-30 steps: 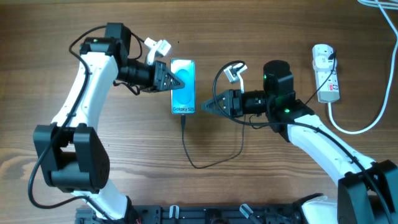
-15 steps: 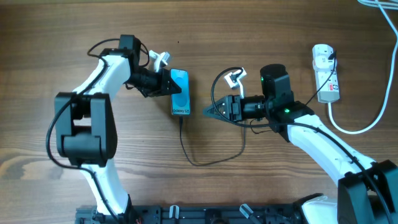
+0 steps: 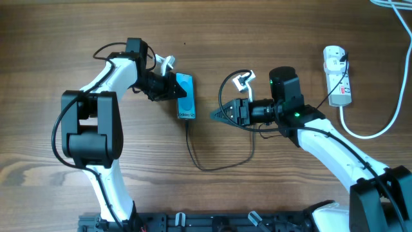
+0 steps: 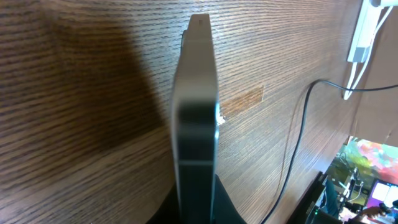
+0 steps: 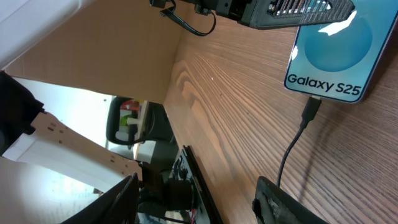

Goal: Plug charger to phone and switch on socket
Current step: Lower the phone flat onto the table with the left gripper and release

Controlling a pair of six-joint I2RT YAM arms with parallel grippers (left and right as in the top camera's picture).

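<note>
The phone (image 3: 187,96) with its teal "Galaxy S25" screen is left of the table's middle, tilted up on its long edge. My left gripper (image 3: 175,87) is shut on it from the left. The left wrist view shows the phone edge-on (image 4: 198,106) between the fingers (image 4: 196,186). The charger's black cable (image 3: 193,151) runs from the phone's lower end and loops right; its plug (image 5: 313,107) meets the phone (image 5: 339,56) below the text. My right gripper (image 3: 215,115) is open and empty, right of the phone, with its fingers (image 5: 196,193) apart. The socket (image 3: 338,76) lies far right.
The socket's thick white cord (image 3: 380,132) curves along the right edge of the wooden table. The charger cable (image 4: 298,137) crosses the table right of the phone in the left wrist view. A black rail (image 3: 212,222) runs along the front edge.
My left arm has turned its wrist and lowered the phone towards the table, so it looks smaller from above. My right gripper has shifted slightly down.
</note>
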